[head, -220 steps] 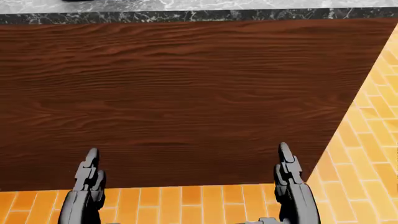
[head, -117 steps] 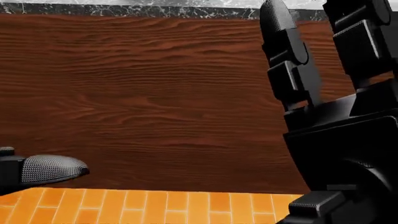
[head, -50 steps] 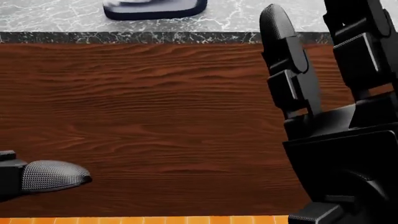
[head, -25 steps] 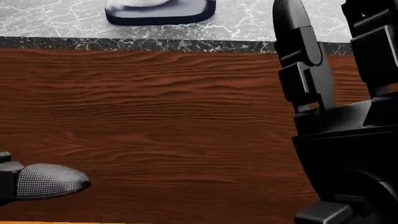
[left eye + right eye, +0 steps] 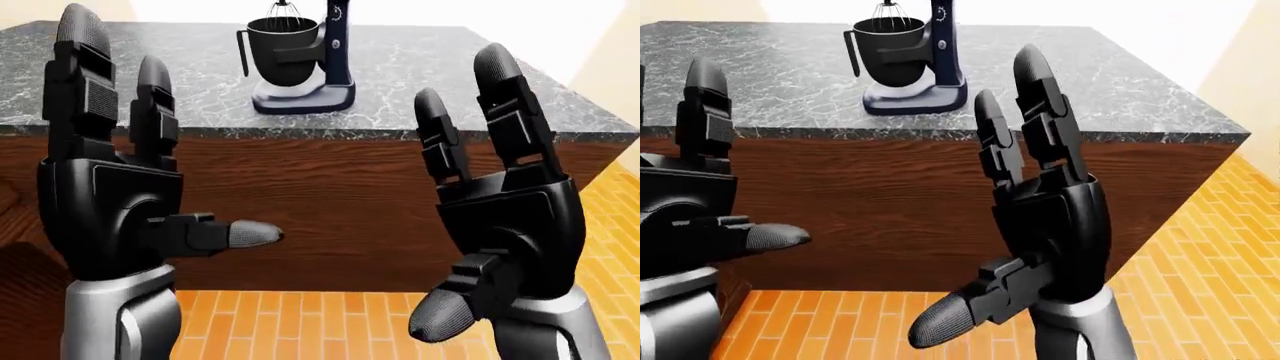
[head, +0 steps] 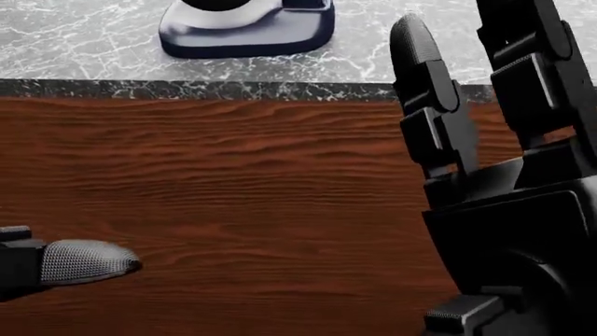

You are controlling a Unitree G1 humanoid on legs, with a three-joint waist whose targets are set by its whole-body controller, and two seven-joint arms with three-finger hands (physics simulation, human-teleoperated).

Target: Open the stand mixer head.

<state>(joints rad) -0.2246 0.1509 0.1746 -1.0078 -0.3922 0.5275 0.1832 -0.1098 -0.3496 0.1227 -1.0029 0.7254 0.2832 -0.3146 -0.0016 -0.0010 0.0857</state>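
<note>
While raised palms-out ahead of the chest, both empty: black three-fingered left hand (image 5: 115, 187) spread wide with fingers up and thumb jutting toward the view's right, black three-fingered right hand (image 5: 500, 217) likewise splayed, thumb drooping low. Held high and apart like this, probably to get above the counter edge ready for a reach, gripping nothing.

Dark navy stand mixer (image 5: 318, 56) with its black metal bowl (image 5: 282, 54) standing near the top of the eye views, well apart from both hands, on the speckled grey marble countertop (image 5: 480, 82). Wire whisk (image 5: 887, 13) sitting down in the bowl mouth, so the head seems shut, though its top is cropped by the frame and hard to judge. Only the mixer's rounded base showing at the upper edge of the head view, with the right hand filling that view's right side.

Between hands and mixer: the dark-veined counter lip, then the tall reddish-brown wood-grain cabinet face (image 6: 224, 203) dropping to the orange brick-pattern floor (image 5: 1200, 255). Bare marble all around the mixer base, leaving open room either side for a hand. Counter ending in a corner at the right of the eye views, floor open beyond. Likely need: stepping closer, then lifting a hand over the lip toward the head.
</note>
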